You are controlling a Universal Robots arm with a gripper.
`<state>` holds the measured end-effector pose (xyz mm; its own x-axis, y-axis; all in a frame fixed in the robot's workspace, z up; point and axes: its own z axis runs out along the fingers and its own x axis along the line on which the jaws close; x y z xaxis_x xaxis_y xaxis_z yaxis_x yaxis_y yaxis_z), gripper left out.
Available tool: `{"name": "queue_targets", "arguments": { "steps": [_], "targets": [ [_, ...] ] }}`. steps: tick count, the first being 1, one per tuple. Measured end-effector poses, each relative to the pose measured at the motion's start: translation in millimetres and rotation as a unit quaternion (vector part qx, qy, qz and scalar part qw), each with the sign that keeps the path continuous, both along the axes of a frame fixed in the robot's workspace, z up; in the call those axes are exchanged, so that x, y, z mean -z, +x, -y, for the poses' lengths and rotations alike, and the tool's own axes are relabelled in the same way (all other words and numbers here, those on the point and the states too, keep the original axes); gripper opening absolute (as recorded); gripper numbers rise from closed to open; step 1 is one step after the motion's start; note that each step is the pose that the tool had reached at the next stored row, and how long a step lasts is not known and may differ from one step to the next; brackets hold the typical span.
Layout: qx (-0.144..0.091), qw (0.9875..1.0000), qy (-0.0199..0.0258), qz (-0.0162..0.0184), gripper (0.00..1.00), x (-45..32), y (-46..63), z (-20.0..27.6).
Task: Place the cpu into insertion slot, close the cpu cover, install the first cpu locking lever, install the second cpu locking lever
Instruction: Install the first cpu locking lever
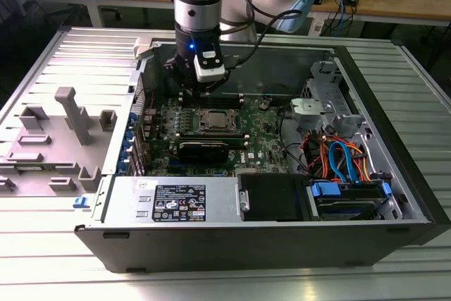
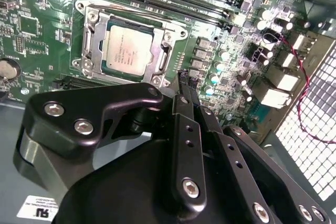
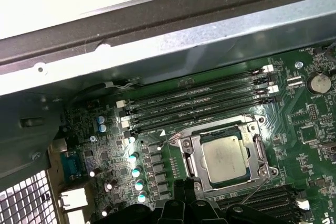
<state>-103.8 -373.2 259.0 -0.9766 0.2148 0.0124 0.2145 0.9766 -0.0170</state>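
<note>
The chip (image 2: pixel 128 45) lies flat in the socket (image 2: pixel 84 64) on the green board (image 1: pixel 261 139), and the cover (image 2: pixel 164 56) is folded down around it, so its grey top shows through the window. In the exterior view the gripper (image 1: pixel 204 84) hangs just at 12 o'clock of the chip; in the second wrist view its fingers (image 2: pixel 184 129) are pressed together on nothing. The board sits in an open computer case (image 1: pixel 211 244) lying on a ribbed metal table (image 1: pixel 394 273). A labelled power box (image 1: pixel 176 202) is at 6 o'clock, blue and orange cables (image 1: pixel 342 160) at 4, grey plastic blocks (image 1: pixel 70 114) at 9, and a cluttered wooden bench (image 1: pixel 394 5) at 1
</note>
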Motion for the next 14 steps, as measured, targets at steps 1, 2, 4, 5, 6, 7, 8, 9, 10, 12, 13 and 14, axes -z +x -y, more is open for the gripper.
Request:
{"name": "queue_targets", "arguments": {
  "steps": [1,2,4,5,6,7,8,9,10,12,13,14],
  "targets": [
    [-0.006,1.0,0.0,0.0,0.11,0.0,-0.3,0.0],
    [-0.011,0.9999,0.0,0.0,0.11,0.0,-0.6,0.0],
    [-0.023,0.9997,0.0,0.0,0.11,0.1,-1.3,0.0],
    [-0.027,0.9996,0.0,0.0,0.11,0.1,-1.8,0.0],
    [-0.032,0.9995,0.0,0.0,0.11,0.1,-2.6,0.0],
    [-0.038,0.9993,0.0,0.0,0.11,0.2,-3.5,0.0],
    [-0.042,0.9991,0.0,0.0,0.11,0.2,-3.9,0.0],
    [-0.047,0.9989,0.0,0.0,0.11,0.2,-4.3,0.0],
    [-0.051,0.9987,0.0,0.0,0.11,0.2,-4.8,0.0],
    [-0.069,0.9976,0.0,-0.0001,0.11,0.4,-5.3,0.1],
    [-0.082,0.9967,-0.0001,-0.0001,0.11,0.6,-5.7,0.1],
    [-0.091,0.9958,-0.0001,0.0,0.11,0.7,-5.9,0.1]
  ]
}}
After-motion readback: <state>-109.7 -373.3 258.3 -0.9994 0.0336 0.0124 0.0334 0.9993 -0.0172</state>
